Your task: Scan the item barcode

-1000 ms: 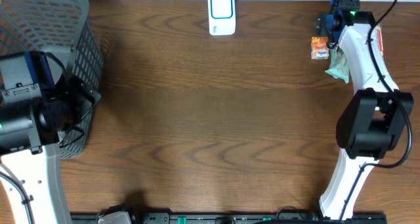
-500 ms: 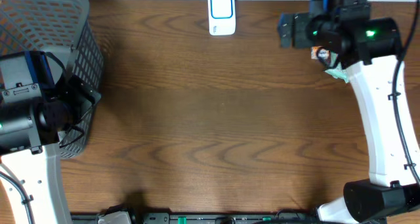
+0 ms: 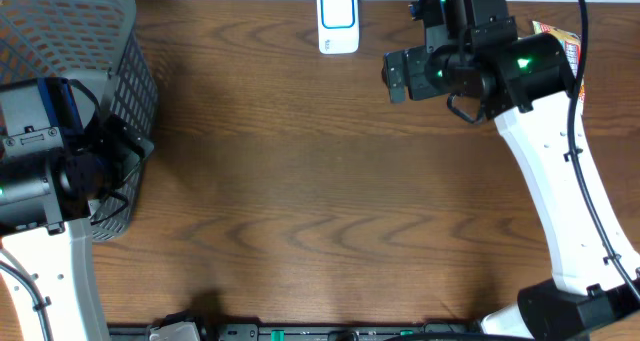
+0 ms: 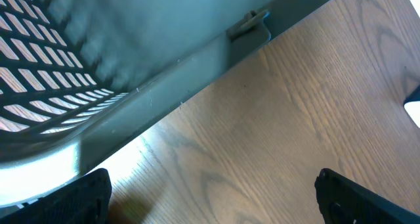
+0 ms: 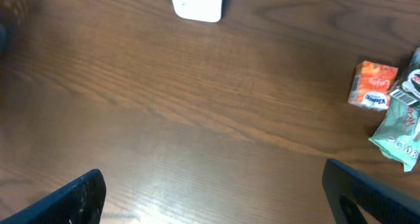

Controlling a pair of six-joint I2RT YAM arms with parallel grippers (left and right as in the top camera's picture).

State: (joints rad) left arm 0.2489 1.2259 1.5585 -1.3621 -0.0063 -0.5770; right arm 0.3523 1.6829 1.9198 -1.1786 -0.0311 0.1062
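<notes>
at the far table edge, a white scanner (image 3: 338,19); just right of the scanner, above the wooden table (image 3: 300,201), the right gripper (image 3: 396,78), fingers spread wide, pinching nothing; farther right of the scanner, flat on the wood, an orange packet (image 5: 372,85), just beside a green pouch (image 5: 399,131) with a striped white label at its upper edge; well left of the scanner, the left gripper (image 4: 210,184), likewise spread and empty, close beside the wall of a grey mesh basket (image 4: 131,86)
</notes>
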